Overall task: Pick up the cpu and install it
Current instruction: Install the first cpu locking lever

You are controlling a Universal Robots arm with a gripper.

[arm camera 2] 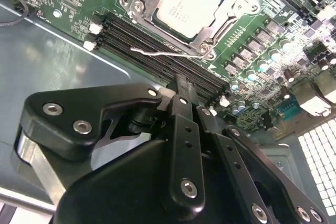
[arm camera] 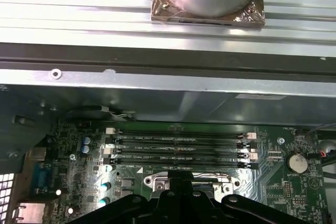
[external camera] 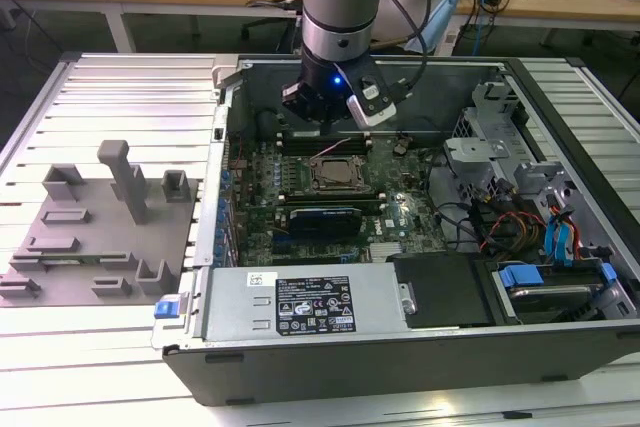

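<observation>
- The cpu [arm camera 2: 186, 3] lies flat in its socket on the motherboard [arm camera 2: 262, 24], silvery top up. In the exterior view the cpu [external camera: 335, 173] sits near the middle of the board, inside the open computer case [external camera: 350, 372].
- A metal socket bracket [arm camera 2: 140, 4] frames the chip on all sides, and a thin wire lever [arm camera 2: 160, 52] stands raised from the socket's corner, its free end out over the memory slots [arm camera 2: 152, 38]. Whether the bracket is clamped down I cannot tell.
- The gripper [arm camera 2: 181, 83] is not touching the cpu. Its tip hangs over the memory slots just beside the socket.
- The jaws look drawn together, narrow, with nothing between them. In the first wrist view the gripper [arm camera: 181, 184] shows its black links meeting at the centre.
- In the exterior view the gripper [external camera: 322, 112] hangs inside the case beyond the socket, close to the far wall, with a blue light [external camera: 338, 77] lit on the wrist.
- In the first wrist view, four memory slots [arm camera: 178, 148] run side by side, with a coin battery [arm camera: 296, 162] on the board near them.
- A labelled power supply [external camera: 300, 302] lies along the near side of the case. Red and orange cables [external camera: 500, 222] run by the drive bays on the exterior view's right.
- A grey plastic tray [external camera: 90, 237] with upright posts rests on the slatted metal table [external camera: 100, 87], outside the case on the exterior view's left, well apart from the cpu.
</observation>
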